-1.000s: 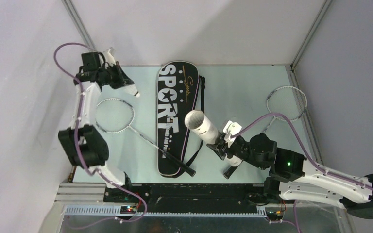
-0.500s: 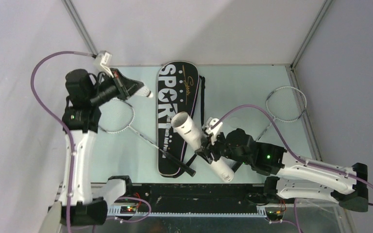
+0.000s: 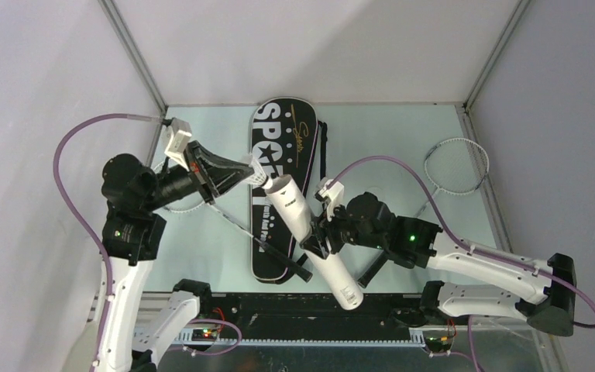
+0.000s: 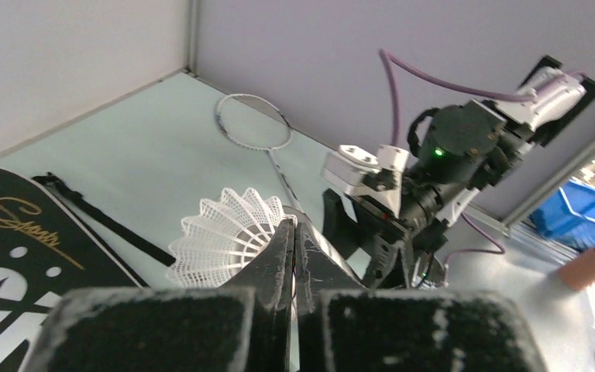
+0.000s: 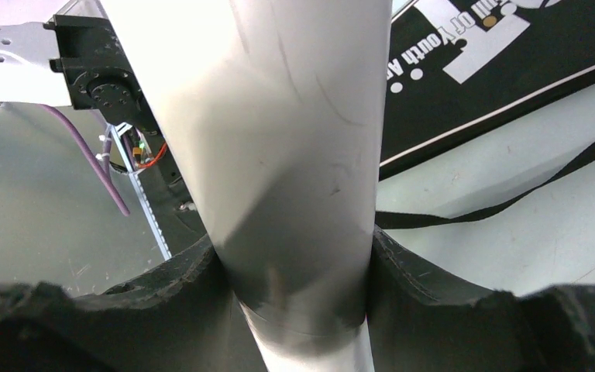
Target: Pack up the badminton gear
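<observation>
**Desk:** Overhead view, please.

**Operator:** I see the left claw point(image 3: 240, 175) pressed together on a white plastic shuttlecock point(image 3: 259, 172). It is held off the surface point(image 3: 380, 147), just beside the upper end of the white cardboard tube point(image 3: 293, 211). The right claw point(image 3: 315, 242) clamps that tube about mid-length. The tube is tilted, its upper end over the black "SPORT" bag point(image 3: 290, 128) and its lower end toward the arm bases. The left racket point(image 3: 236, 225) lies beside the bag, its handle across the bag's lower end. The right racket point(image 3: 455, 164) lies well apart, by the right edge.

**Desk:** Left wrist?

**Operator:** The fingers point(image 4: 279, 256) are closed to a slit, and the shuttlecock's mesh skirt fans out at their tips. I cannot tell which part they pinch.

**Desk:** Right wrist?

**Operator:** The tube fills the gap, and both sides of the claw touch its wall. The bag's lettering shows beyond.
</observation>
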